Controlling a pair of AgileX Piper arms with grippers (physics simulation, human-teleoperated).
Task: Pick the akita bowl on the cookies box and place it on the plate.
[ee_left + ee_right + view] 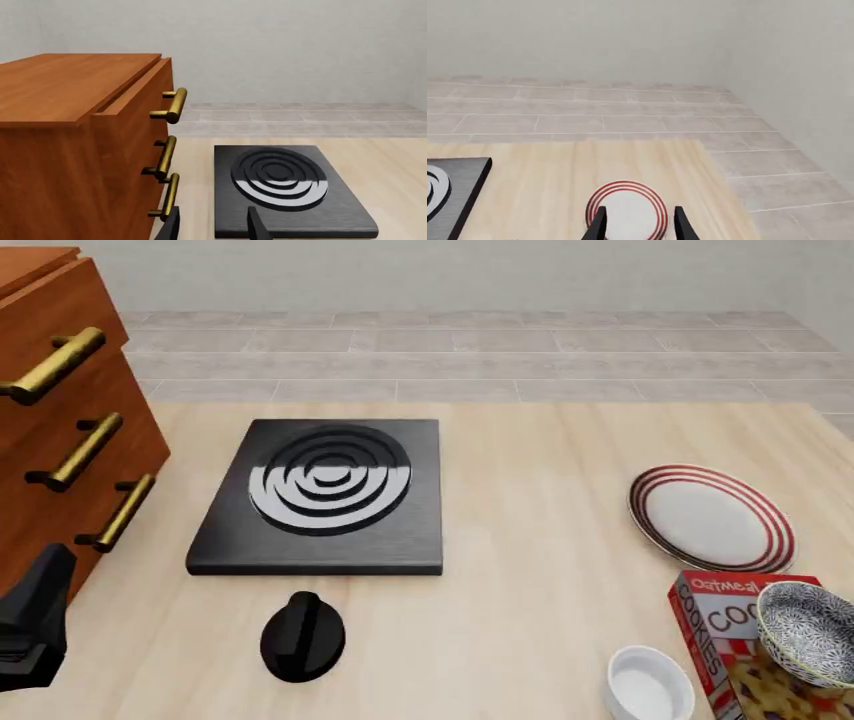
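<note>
The speckled black-and-white akita bowl [811, 632] sits on the red cookies box [721, 632] at the table's near right corner. Just beyond them lies the red-striped white plate [711, 518], which also shows in the right wrist view as the plate [627, 210]. My right gripper [639, 226] is open and empty, its fingertips framing the plate from a distance; it is outside the front view. My left gripper [213, 227] is open and empty near the cabinet, far from the bowl. A dark part of the left arm [34, 628] shows at the front view's lower left.
A wooden drawer cabinet [54, 410] with brass handles [172, 106] stands at the left. A black stove plate [324, 495] with a ringed burner lies mid-table, a black knob [303, 637] in front of it. A plain white small bowl [650, 683] sits left of the box.
</note>
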